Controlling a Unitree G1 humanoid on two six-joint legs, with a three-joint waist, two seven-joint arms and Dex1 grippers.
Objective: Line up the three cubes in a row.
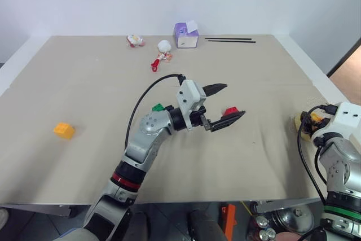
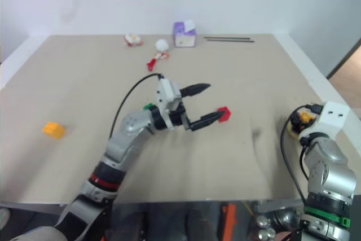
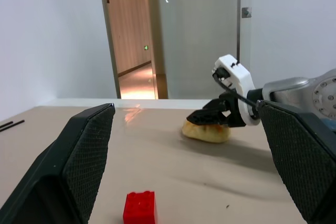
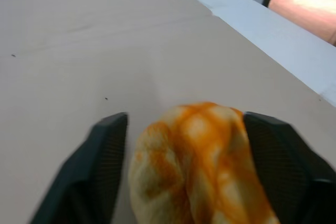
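Beige table (image 1: pixel 84 88): task barely begun. Green cube (image 1: pixel 158 107) and red cube (image 1: pixel 230 111) lie near mid-table, apart; yellow cube (image 1: pixel 64 130) sits far left. Left gripper (image 1: pixel 224 104) hovers wide open over red, empty. Right gripper (image 4: pixel 184 145) straddles bun (image 4: pixel 197 166), jaws spread.

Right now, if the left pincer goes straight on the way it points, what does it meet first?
Probably the red cube, low between the open left pincer fingers; beyond it lie the bun and the right pincer. Depth is unclear.
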